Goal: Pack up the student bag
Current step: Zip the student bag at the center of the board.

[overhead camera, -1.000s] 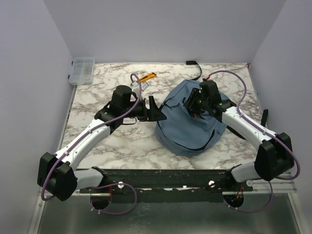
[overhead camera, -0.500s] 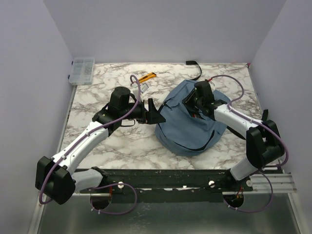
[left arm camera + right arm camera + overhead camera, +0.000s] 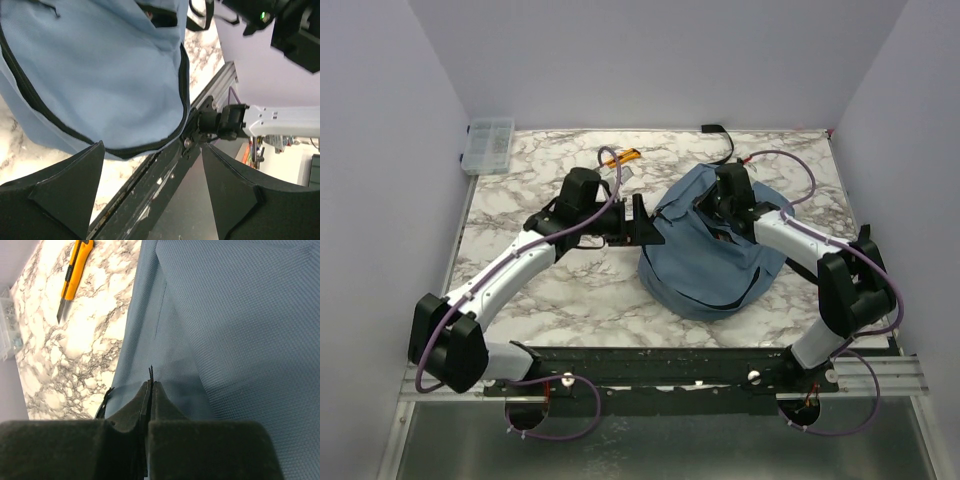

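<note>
From above, one student bag (image 3: 705, 265) lies on the right half of the marble bench (image 3: 590, 290), between the two arms. The right hand (image 3: 723, 205) sits on the bag's upper panel and the left hand (image 3: 644, 225) hangs just beside its left edge. I read that pairing as one hand lifting cloth so the other can feed things in. Loose goods are few: one orange utility knife (image 3: 623, 156) toward the far edge, one clear compartment box (image 3: 488, 145) in the far left corner, and one black strap (image 3: 718, 133) at the back.

In the left wrist view, the two dark fingers (image 3: 65, 195) stand wide apart with nothing between them. The bag's blue side and black zipper line lie beyond the tips, not touching them — a hand ready rather than loaded.

In the right wrist view, the two fingers are pressed tight together over the blue fabric, with a thin dark sliver poking up from the seam between them. It is probably a zipper tab or a pinched edge of the bag, and I cannot tell which. The single knife lies on bare marble beyond the bag's edge, well apart from this hand.
</note>
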`<state>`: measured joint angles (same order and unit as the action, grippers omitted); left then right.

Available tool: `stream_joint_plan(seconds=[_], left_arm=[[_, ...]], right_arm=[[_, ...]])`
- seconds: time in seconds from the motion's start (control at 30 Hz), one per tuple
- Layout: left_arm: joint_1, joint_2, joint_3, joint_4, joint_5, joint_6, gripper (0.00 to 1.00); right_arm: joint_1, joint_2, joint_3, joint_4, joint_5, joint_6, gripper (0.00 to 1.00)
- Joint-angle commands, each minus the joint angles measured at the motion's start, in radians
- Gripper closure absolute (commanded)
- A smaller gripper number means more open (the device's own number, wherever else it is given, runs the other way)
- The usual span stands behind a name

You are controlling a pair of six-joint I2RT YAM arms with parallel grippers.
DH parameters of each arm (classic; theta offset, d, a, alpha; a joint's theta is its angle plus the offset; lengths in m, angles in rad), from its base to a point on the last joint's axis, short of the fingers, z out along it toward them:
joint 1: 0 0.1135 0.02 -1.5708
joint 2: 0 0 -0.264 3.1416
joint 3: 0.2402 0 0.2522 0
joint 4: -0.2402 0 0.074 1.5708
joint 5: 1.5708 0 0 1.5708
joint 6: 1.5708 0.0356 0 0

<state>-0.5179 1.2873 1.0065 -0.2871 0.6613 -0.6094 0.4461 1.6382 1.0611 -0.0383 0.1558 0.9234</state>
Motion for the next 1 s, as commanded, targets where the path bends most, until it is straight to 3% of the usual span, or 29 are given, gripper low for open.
stream_joint_plan(seconds=[0.0, 0.27, 0.43, 0.63, 0.7, 0.77, 0.97], left_arm=[[0.022, 0.095, 0.138, -0.064, -0.072, -0.030, 0.18], [0.082, 0.381, 0.389, -0.154, -0.114, -0.012, 0.16], [0.084, 0.575, 0.561, -0.199, -0.109, 0.023, 0.17], [0.079, 0.676, 0.601, -0.196, -0.123, 0.023, 0.24], [0.079, 0.694, 0.602, -0.191, -0.122, 0.017, 0.32], [0.079, 0.707, 0.592, -0.165, -0.094, 0.000, 0.48], [0.081, 0.718, 0.559, -0.093, -0.055, -0.041, 0.85]], right_arm=[[0.008, -0.044, -0.024, 0.024, 0.018, -0.071, 0.99], [0.008, -0.100, -0.033, 0.005, -0.002, -0.151, 0.99], [0.008, -0.070, 0.034, -0.124, 0.084, -0.074, 1.00], [0.009, -0.072, 0.088, -0.332, 0.275, 0.054, 1.00], [0.009, -0.092, 0.070, -0.354, 0.301, 0.079, 0.99], [0.009, -0.110, 0.054, -0.377, 0.329, 0.102, 0.99], [0.009, -0.157, 0.061, -0.503, 0.434, 0.169, 1.00]])
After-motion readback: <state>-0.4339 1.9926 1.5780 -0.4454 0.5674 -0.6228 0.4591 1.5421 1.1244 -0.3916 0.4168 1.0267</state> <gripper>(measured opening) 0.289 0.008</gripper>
